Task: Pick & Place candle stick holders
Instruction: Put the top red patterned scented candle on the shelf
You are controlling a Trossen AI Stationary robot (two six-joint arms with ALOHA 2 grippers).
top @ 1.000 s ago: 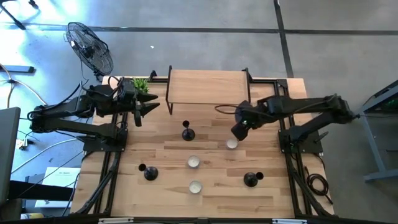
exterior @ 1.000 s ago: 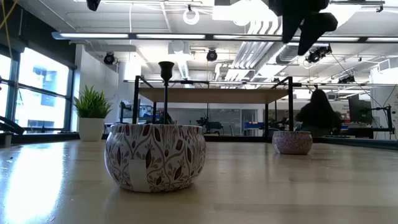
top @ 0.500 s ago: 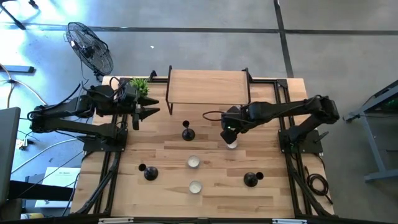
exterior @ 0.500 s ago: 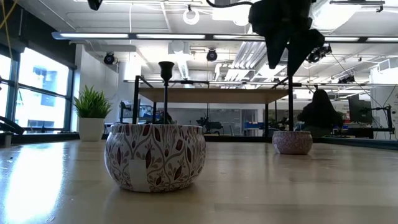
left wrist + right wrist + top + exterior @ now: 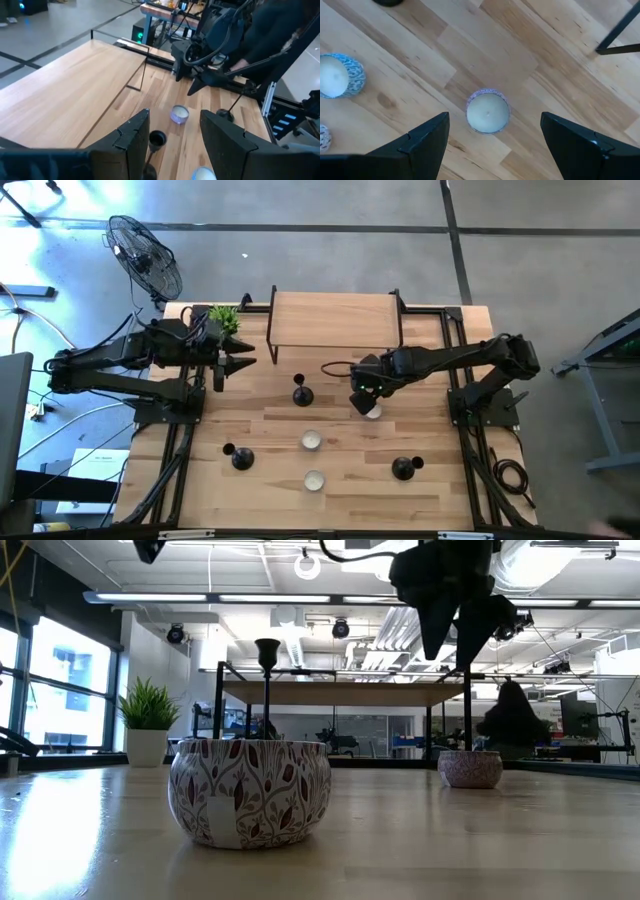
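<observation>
Three black candle stick holders stand on their round bases: one mid-table (image 5: 302, 394), one near left (image 5: 240, 458), one near right (image 5: 403, 469). Three tealight cups sit on the wood (image 5: 311, 441), (image 5: 314, 479), (image 5: 372, 411). My right gripper (image 5: 362, 400) is open and hangs above the right tealight (image 5: 487, 111), which shows between its fingers (image 5: 427, 135) in the wrist view; it touches nothing. In the low view the right gripper (image 5: 455, 625) is well above the cup (image 5: 470, 768). My left gripper (image 5: 244, 362) is open and empty, at the far left, left of the mid-table holder (image 5: 157, 139).
A raised wooden shelf (image 5: 335, 320) on a black frame stands at the table's far side. A small potted plant (image 5: 226, 316) sits at the far left corner. A person (image 5: 512, 720) shows in the room beyond the table. Bare wood lies between the holders.
My right gripper has gone toward the table's left edge and come down, ending over the right tealight cup. Its fingers stay open. The holders and cups have not moved.
</observation>
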